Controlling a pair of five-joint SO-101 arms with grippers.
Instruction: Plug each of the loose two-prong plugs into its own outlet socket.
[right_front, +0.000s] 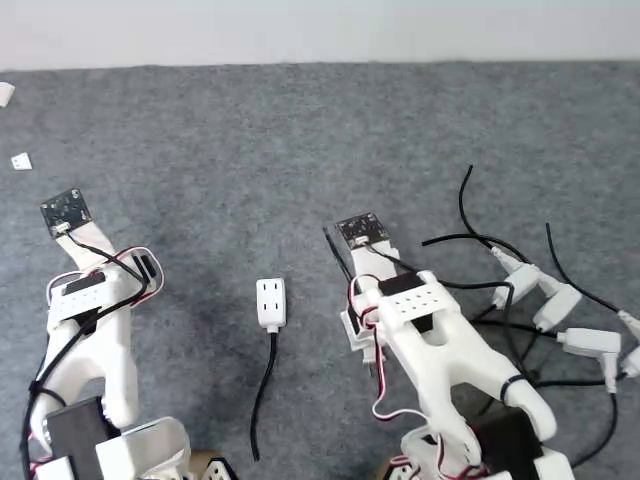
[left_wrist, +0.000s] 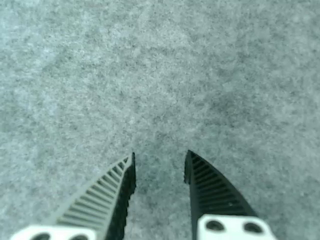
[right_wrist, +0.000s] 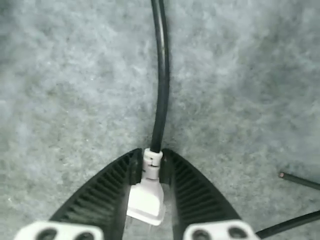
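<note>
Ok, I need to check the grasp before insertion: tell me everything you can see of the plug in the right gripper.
The plug is small, white, glossy plastic, with a ribbed collar where its black cord leaves. It sits lengthwise between the jaws of the right gripper, which are shut on its collar end. The cord runs away from it over the grey carpet. Its prongs cannot be made out.

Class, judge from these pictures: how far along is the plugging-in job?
Done: nothing yet; the outlet shows bare sockets. In hand: the right gripper is shut on one plug, while the left gripper is open over the carpet. Left: seat that plug in the outlet, then each of the loose plugs.
</note>
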